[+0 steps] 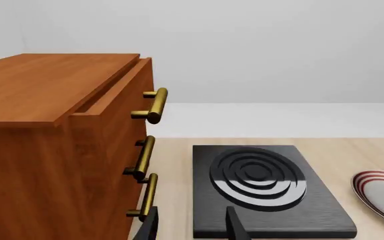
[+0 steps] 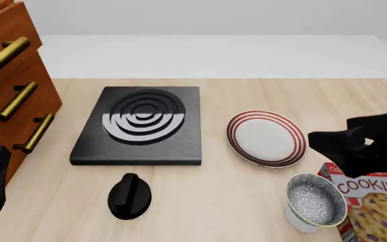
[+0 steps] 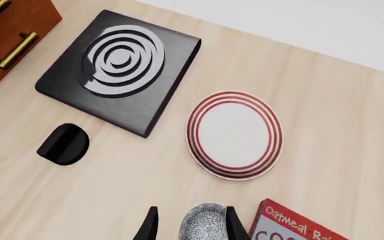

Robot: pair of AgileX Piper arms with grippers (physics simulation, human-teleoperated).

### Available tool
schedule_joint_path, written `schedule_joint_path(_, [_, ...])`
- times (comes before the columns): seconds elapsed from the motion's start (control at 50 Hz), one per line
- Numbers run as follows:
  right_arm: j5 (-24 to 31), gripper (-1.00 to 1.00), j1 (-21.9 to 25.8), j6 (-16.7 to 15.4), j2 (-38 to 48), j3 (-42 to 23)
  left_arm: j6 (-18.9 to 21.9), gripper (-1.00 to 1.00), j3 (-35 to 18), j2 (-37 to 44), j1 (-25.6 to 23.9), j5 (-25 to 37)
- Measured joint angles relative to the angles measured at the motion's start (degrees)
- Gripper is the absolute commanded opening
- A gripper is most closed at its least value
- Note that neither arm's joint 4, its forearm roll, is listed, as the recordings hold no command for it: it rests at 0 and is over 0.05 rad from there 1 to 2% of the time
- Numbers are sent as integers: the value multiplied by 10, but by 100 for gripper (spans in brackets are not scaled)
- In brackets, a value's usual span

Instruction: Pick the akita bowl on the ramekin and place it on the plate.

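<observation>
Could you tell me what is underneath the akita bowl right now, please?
The akita bowl sits on the ramekin, a white cup of which only part of the side shows below the bowl. The ramekin's inside is covered, so its contents cannot be seen.

A black burner slab (image 2: pixel 139 126) lies on the pale wooden surface (image 2: pixel 247 91). Left of it stands a wooden drawer cabinet (image 2: pixel 8 80); just nearer, a black knob (image 2: pixel 129 195); far right, a cookie box (image 2: pixel 375 206).

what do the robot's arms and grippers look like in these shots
Both are plain matte black with no visible markings or cables. The right arm shows as a dark, blocky, angular mass at the front view's right edge. Each wrist view shows a pair of thin, flat, tapering black fingers: the left gripper and the right gripper.
</observation>
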Motion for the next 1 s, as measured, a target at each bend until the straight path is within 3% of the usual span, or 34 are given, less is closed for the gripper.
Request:
schedule_joint_path(0.46, [-1,100,21,7,23,53,0,100,0,0,0,0])
schedule_joint_path(1.0, [-64,100,39,16,97,107,0,100,0,0,0,0])
